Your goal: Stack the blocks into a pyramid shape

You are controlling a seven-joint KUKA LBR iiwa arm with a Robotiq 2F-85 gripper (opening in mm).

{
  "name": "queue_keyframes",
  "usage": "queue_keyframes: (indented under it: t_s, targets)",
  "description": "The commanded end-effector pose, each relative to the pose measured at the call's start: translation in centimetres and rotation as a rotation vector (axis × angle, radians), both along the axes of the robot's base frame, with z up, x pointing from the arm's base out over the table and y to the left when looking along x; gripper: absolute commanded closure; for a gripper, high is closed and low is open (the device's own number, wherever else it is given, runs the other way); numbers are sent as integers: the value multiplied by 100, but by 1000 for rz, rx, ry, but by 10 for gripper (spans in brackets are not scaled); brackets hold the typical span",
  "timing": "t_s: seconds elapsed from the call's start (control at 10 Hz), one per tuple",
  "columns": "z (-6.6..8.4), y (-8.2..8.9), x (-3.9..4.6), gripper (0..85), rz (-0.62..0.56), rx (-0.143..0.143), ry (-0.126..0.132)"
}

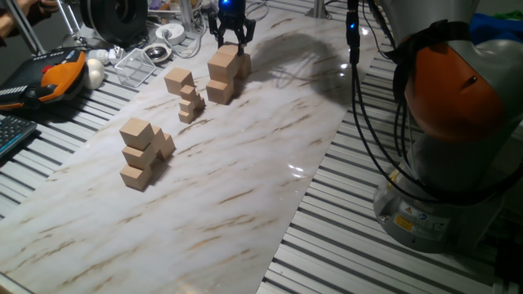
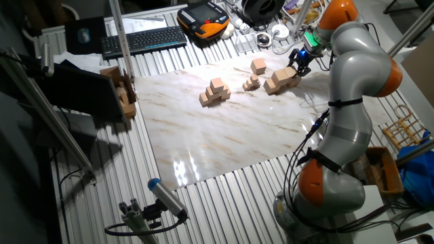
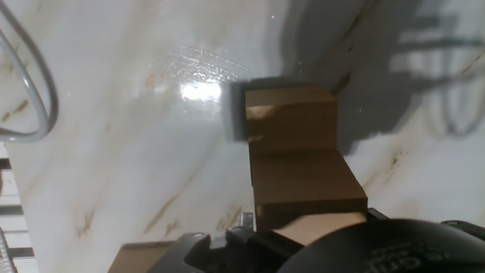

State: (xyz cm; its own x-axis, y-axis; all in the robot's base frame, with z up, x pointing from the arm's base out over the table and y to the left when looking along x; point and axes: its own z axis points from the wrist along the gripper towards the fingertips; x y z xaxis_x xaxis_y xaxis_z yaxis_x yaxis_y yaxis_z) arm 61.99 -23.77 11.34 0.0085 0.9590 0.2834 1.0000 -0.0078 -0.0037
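A stepped stack of tan blocks [image 1: 221, 75] stands at the far end of the marble board, also seen in the other fixed view [image 2: 280, 80]. My gripper [image 1: 232, 41] is at its top block [image 1: 224, 57], fingers closed on it, the block held between them. In the hand view the same blocks [image 3: 301, 178] descend in steps away from me, and the top one [image 3: 326, 224] lies right under the hand. A single block [image 1: 177, 80] sits to the left. Nearer the camera stands a second pile of blocks [image 1: 140, 153], which the other fixed view [image 2: 215, 91] also shows.
A heap of much smaller tan cubes [image 1: 191, 104] lies between the single block and the stack. A clear plastic box [image 1: 137, 65], an orange pendant [image 1: 57, 73] and a keyboard [image 1: 12, 135] sit off the board's left side. Robot cables [image 1: 359, 90] hang at the right.
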Motion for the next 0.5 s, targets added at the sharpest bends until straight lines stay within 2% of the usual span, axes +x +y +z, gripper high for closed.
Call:
queue_keyframes:
  t_s: [0.0, 0.1, 0.2, 0.4]
  targets:
    - [4, -1, 4, 170, -2, -2, -2]
    - [-1, 0, 4, 170, -4, 0, -3]
    - [-5, 0, 5, 0, -7, 3, -2]
    - [-5, 0, 4, 0, -10, 6, -1]
